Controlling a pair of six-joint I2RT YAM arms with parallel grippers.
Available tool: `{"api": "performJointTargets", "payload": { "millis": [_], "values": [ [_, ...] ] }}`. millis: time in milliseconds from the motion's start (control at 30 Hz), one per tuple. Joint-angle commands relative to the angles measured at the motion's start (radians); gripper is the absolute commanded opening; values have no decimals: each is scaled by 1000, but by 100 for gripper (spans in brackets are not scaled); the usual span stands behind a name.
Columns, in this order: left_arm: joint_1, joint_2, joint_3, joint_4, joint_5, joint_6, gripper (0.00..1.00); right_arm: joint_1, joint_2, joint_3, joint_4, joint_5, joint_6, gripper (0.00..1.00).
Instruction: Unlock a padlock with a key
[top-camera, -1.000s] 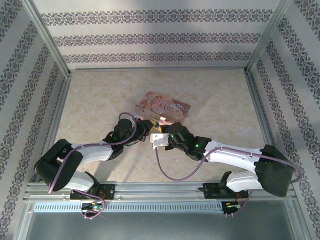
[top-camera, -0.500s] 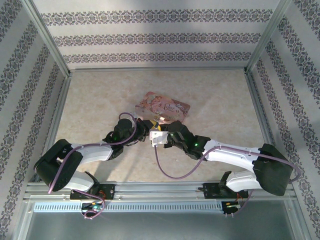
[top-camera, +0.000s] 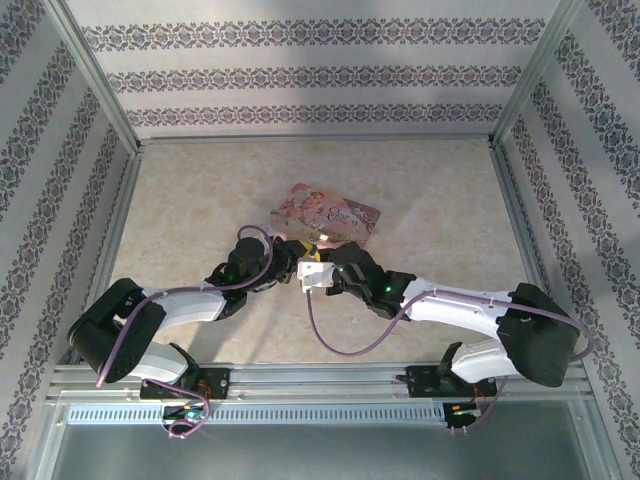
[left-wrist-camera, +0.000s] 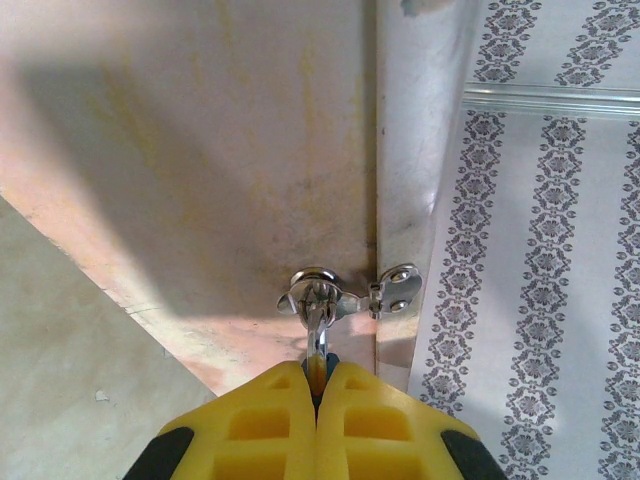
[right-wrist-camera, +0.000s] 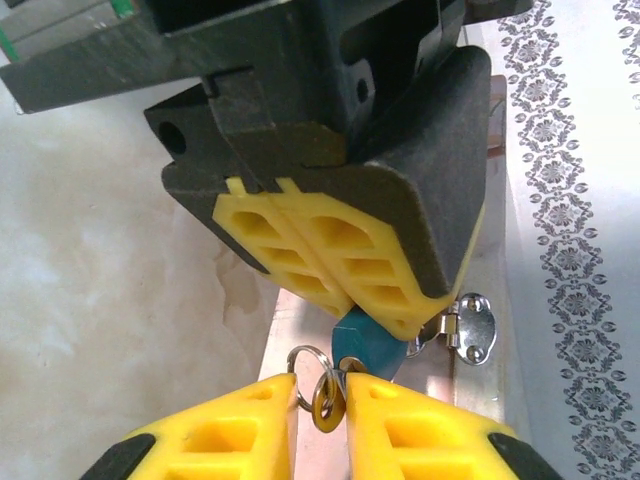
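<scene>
Two arms: they reach in from the near edge and meet tip to tip over the middle of the table (top-camera: 190, 220), at the near edge of the pink box (top-camera: 335, 212).
left gripper (left-wrist-camera: 318, 378): clenched, with its yellow pads pressed flat together on the padlock (right-wrist-camera: 366, 348).
padlock: pinched at the left fingertips, above the pink box. Its blue part pokes out past the pads toward the right gripper (right-wrist-camera: 322, 392). In the left wrist view a silvery piece sticks out beyond the fingertips.
right gripper: closing on the key (right-wrist-camera: 326, 405). Its fingers are drawn in narrowly on either side of the key, and its tips are just short of the left gripper's tips.
key: small and brassy, upright between the right fingertips, just beside the padlock's blue part. Whether its tip is in the lock cannot be told.
key ring (right-wrist-camera: 303, 360): a thin silvery loop hanging off the key, touching the right gripper's inner finger.
hasp (right-wrist-camera: 472, 328): a small silvery hinged plate at the box's edge, just beside the padlock.
pink box: it lies flat on the table, partly under both grippers' tips.
</scene>
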Motion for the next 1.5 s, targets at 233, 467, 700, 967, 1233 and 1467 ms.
{"api": "performJointTargets", "payload": {
  "millis": [233, 467, 700, 967, 1233, 1467],
  "values": [
    [-18, -26, 25, 62, 2, -14, 0, -10, 22, -13, 75, 48, 41, 12],
    [-18, -21, 24, 69, 1, -17, 0, -8, 27, -30, 115, 76, 62, 2],
    [-18, -24, 20, 69, -1, -17, 0, -4, 30, -41, 151, 100, 86, 0],
    [-18, -20, 18, 72, -4, -17, 0, 2, 28, -56, 191, 100, 147, 0],
    [-18, -17, 14, 83, -3, -21, 0, 8, 18, -64, 242, 84, 290, 0],
    [-18, -14, 8, 87, -4, -19, 0, 13, 37, -66, 317, 37, 439, 0]
  ]
}}
